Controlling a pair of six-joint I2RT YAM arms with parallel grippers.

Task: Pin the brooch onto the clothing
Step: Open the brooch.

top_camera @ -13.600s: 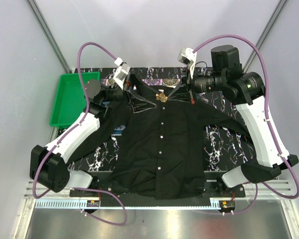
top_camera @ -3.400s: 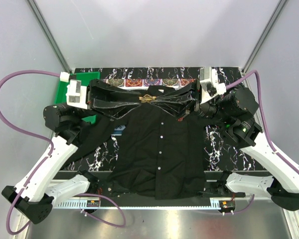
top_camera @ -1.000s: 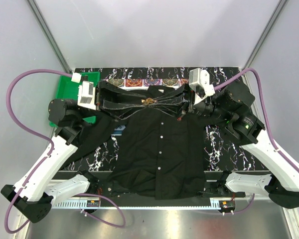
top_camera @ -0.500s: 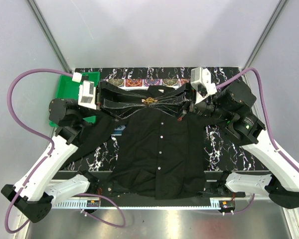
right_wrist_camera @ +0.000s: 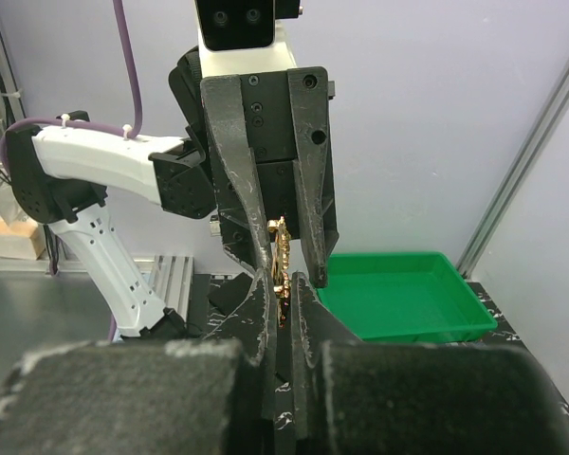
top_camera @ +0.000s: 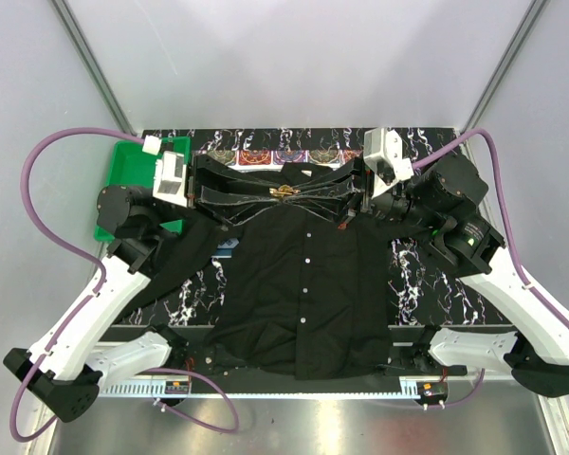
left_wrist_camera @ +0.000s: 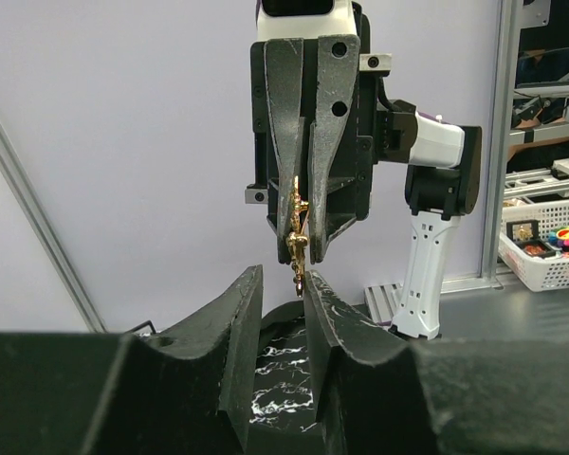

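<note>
Brooch (left_wrist_camera: 297,237) pinched in closed right tool (right_wrist_camera: 283,289); left tool (left_wrist_camera: 284,277) half-open astride its tip; shirt (top_camera: 303,284) below both; pin-opening step, seemingly; next, pierce cloth.

The brooch (top_camera: 284,192) hangs between left end effector (top_camera: 268,193) and right end effector (top_camera: 302,193).

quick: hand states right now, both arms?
Left hand: open, straddling the lower end of the brooch, no clear grip.
Right hand: closed, holding the brooch.
</note>
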